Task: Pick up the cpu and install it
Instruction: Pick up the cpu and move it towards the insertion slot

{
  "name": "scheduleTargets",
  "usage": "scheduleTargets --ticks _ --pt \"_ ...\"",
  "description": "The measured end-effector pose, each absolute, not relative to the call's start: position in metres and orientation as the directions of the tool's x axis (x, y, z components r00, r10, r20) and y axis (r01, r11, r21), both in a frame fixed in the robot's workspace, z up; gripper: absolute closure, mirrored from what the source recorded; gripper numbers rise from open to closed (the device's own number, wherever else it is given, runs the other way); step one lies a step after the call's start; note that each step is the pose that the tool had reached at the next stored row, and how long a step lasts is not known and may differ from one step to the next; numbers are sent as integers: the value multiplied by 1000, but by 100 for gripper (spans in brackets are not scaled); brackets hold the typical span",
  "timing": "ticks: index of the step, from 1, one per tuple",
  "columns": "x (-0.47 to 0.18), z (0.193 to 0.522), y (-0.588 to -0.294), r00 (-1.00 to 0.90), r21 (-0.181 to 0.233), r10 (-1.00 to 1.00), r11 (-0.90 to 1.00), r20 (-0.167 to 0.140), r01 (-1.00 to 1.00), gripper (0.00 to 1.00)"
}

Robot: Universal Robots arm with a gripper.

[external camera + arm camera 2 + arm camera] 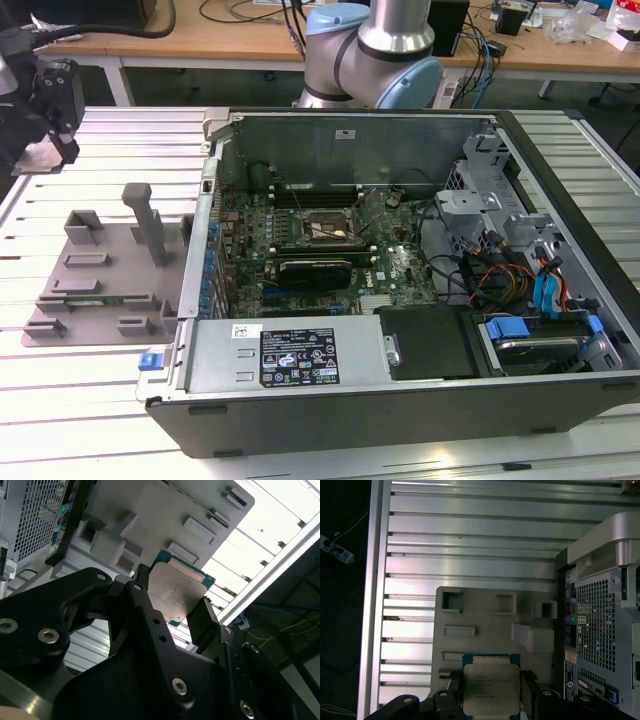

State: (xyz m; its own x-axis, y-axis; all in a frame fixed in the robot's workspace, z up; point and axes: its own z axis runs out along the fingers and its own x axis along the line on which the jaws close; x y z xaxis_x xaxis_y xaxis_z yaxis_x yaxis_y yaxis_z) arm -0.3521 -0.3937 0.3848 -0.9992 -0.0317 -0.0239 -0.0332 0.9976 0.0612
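The jaws clamp the cpu by two opposite edges, its lid faintly printed, above the grey tray; wide slatted counter stretches beyond the tray.

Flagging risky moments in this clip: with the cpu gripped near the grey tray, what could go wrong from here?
The pincer holds the cpu by two opposite edges, so it might slip or tilt. The socket sits deep inside the open case, near loose cables; the arm could clip a wall or snag them.
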Motion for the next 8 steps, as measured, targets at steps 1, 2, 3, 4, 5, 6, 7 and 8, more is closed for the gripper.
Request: scheduleTargets --ticks 1,2,3,4,5,6,7,8 --pt "-349 385 -394 -999 61 -32 998 -24 -33 45" --pt "-347 385 -394 -999 61 -32 998 -24 -33 45" --pt "-344 385 -394 -999 61 -32 998 -24 -33 45" --pt "-343 385 -394 -999 61 -32 998 -24 -33 45" --pt "-342 385 -394 -999 61 -32 998 -24 -33 45" --pt "-339 385 -394 -999 61 -32 998 -24 -33 45" --pt "-335 385 -394 -999 61 -32 998 -24 -33 45" --pt "-332 385 -394 -999 61 -32 998 -24 -33 45"
